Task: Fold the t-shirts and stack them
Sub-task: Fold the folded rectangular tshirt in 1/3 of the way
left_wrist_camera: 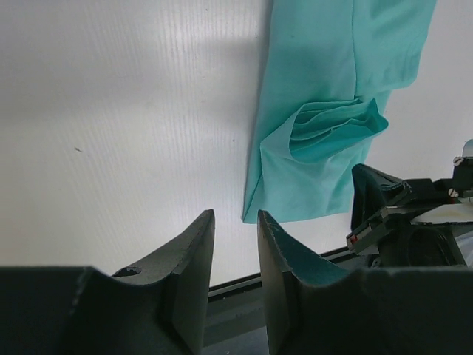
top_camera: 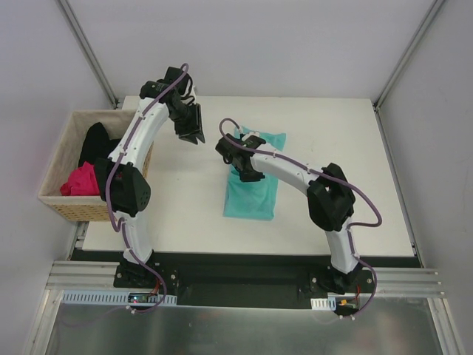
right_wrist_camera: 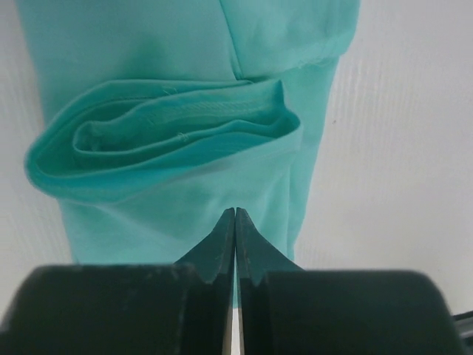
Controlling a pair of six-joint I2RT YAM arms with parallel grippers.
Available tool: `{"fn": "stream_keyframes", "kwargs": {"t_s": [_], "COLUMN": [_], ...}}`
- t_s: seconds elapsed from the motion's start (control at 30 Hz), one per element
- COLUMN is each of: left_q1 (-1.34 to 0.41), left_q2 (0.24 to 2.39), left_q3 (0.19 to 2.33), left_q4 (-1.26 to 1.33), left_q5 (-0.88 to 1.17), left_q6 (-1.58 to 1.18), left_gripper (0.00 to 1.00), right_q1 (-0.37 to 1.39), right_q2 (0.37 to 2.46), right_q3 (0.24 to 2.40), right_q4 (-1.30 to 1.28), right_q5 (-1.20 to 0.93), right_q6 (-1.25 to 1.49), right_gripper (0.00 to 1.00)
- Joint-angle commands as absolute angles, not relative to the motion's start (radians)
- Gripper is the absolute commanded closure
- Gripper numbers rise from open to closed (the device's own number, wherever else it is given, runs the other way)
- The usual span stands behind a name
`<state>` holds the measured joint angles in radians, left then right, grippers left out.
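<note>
Top external view: a teal t-shirt (top_camera: 251, 196), folded into a long narrow strip, lies on the middle of the white table (top_camera: 332, 126). The right gripper (top_camera: 247, 171) sits over the strip's far half, a little above the cloth. The left gripper (top_camera: 195, 136) hangs to the left of the teal t-shirt, apart from it and above bare tabletop. Farther left of the shirt, off the table's edge, a wicker basket (top_camera: 55, 159) holds a black t-shirt (top_camera: 94, 144) and a magenta pink t-shirt (top_camera: 80, 183).

Left wrist view: the two left fingers (left_wrist_camera: 196, 259) stand apart with nothing between them. The teal t-shirt is up and to the right of them, with its near edge just past the right-hand fingertip and not touching it. A bunched fold (left_wrist_camera: 336, 129) rises from the cloth, and the right arm's black wrist parts (left_wrist_camera: 399, 214) sit just beside that fold.

Right wrist view: the right fingers (right_wrist_camera: 222, 237) are pressed tip to tip, closed, and no cloth shows between them. The tips lie over the teal t-shirt, just below a rolled, layered fold (right_wrist_camera: 162, 137) that crosses the strip.
</note>
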<state>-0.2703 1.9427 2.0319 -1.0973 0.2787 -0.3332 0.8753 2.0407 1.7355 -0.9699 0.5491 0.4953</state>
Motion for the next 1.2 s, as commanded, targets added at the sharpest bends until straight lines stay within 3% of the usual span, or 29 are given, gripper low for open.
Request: {"fn": "stream_keyframes", "kwargs": {"t_s": [0.0, 0.5, 1.17], "left_q1": [-0.247, -0.193, -0.193], "left_q2": [1.914, 1.893, 1.871], "left_q3": [2.029, 1.974, 1.899], "left_q4": [-1.108, -1.12, -1.068], "left_q5": [0.278, 0.265, 0.339], "left_q6": [-0.307, -0.308, -0.334], "left_gripper": [0.71, 0.71, 0.71], "right_q1": [0.855, 0.68, 0.604], "right_q2": [2.092, 2.24, 2.072], "right_q3": [1.832, 1.96, 1.902], "right_q4": [-0.96, -0.937, -0.9], "right_q5": [0.485, 0.432, 0.537], "right_q6": [0.451, 0.402, 0.265], "right_gripper": [1.0, 1.0, 0.92]}}
